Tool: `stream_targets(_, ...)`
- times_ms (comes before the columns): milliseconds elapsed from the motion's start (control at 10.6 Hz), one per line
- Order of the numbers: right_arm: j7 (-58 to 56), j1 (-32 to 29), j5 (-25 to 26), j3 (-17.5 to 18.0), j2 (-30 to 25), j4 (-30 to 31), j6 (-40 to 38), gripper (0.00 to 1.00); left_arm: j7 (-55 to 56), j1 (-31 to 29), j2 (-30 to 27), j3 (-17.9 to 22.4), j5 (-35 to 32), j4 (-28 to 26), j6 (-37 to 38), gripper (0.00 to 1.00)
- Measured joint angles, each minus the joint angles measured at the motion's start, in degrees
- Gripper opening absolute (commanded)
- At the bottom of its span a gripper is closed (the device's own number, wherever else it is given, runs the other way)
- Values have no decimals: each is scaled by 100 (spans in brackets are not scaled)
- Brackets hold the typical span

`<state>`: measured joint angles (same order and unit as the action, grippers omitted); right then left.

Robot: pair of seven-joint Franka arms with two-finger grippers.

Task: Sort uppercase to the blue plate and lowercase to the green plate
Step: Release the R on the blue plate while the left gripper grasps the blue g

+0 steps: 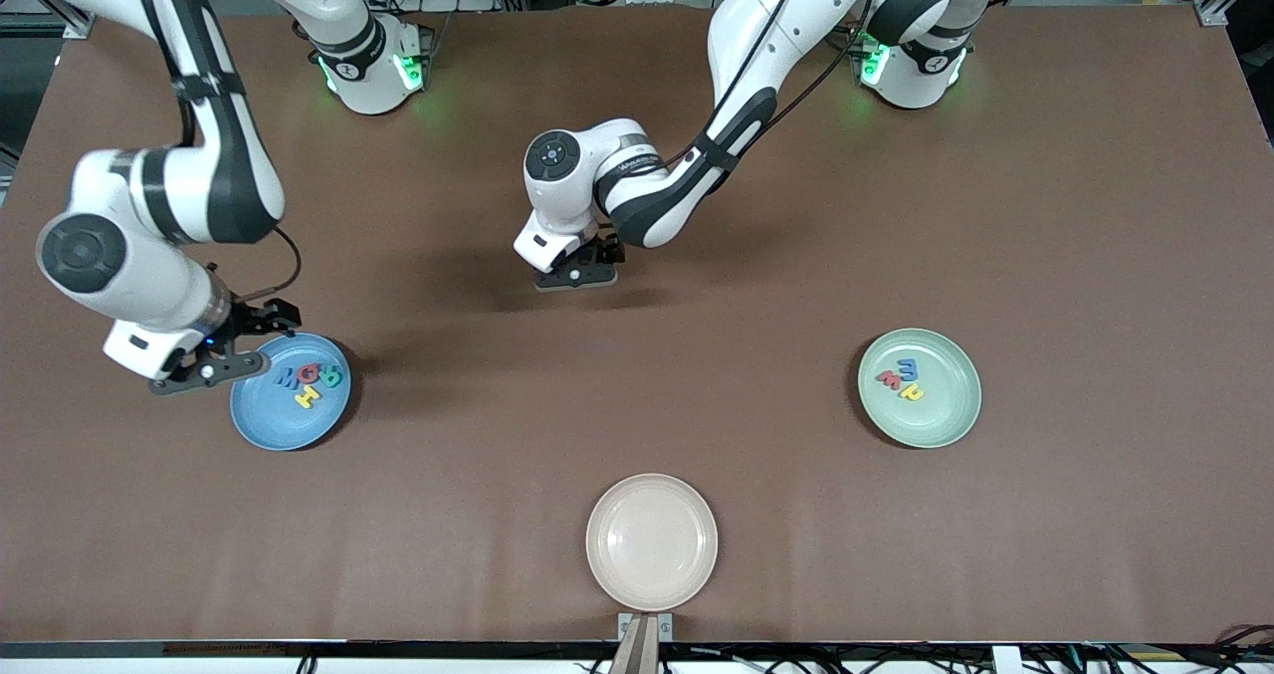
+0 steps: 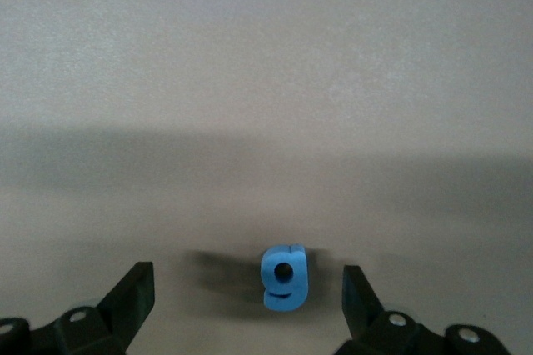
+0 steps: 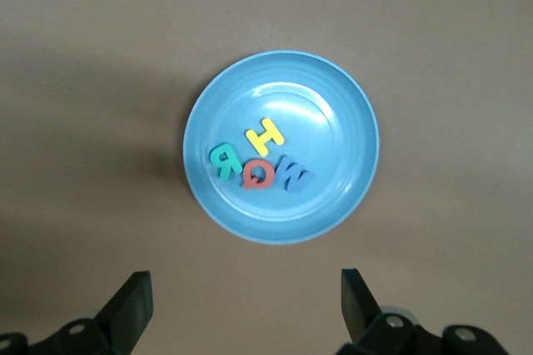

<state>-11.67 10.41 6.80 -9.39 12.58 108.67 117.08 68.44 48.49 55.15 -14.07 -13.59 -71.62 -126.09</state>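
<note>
Main risk: a missed or skewed pinch on the last loose letter. Small, thin and flat on the brown table [image 1: 637, 405], so fingertips closing too high would slide over it, and closing off-centre would flick it away or stand it on edge. Second risk: a drop on the carry to the green plate [image 1: 960, 417], well apart toward the left arm's end of the table, if only a corner gets caught. Third, smaller: mistaking the target plate, with the empty beige plate [image 1: 652, 543] lying nearest the front camera.

Largest to smallest:

Blue plate [image 1: 274, 425], toward the right arm's end of the table, holding all four capitals: blue W [image 3: 296, 177], red Q [image 3: 257, 174], teal R [image 3: 223, 159], yellow H [image 3: 265, 136], clustered and touching near the plate's centre. Uppercase half judged complete.

Green plate holding three small letters, blue m [image 1: 907, 367], red w [image 1: 890, 380] and yellow h [image 1: 911, 392], bunched together. One short.

Right gripper [image 1: 214, 355] over the blue plate's rim, jaws spread wide, holding nothing. Moving, by the look of it.

Left gripper [image 1: 577, 271] low over the middle of the table, jaws spread wide, empty.

Blue g [image 2: 284, 277] flat on the table, between the left gripper's two fingertips in the left wrist view, slightly nearer one finger [image 2: 360, 292] than the other, touching neither. Hidden under the hand in the front view.
</note>
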Motion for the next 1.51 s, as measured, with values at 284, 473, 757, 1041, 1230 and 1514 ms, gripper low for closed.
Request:
stream_targets(284,4,-121,-477,11,-496,-121,-437,100,-311,28,15,1,0,32,0,86)
stream_targets(473,12,-261,-608,12,-753,-351,-908,100,-344,29,65,5,0,32,0,85)
stream_targets(757,118,-381,-653,14,-957,-1054,-1861,100,-429,32,84,4,0,49,-1,83)
stream_targets(1041,414,-664,-851,296,-1202,-1338,-2342,100,-437,33,97,6,0,102,-1,82)
stream_targets(1230,434,-1046,-1061,583,-1420,-1551,-2681,100,-460,32,104,7,0,107,-1,79)
stream_targets(1514,454,-1102,-1070,611,-1489,-1940,-3139,100,-566,28,110,9,0,113,-1,79)
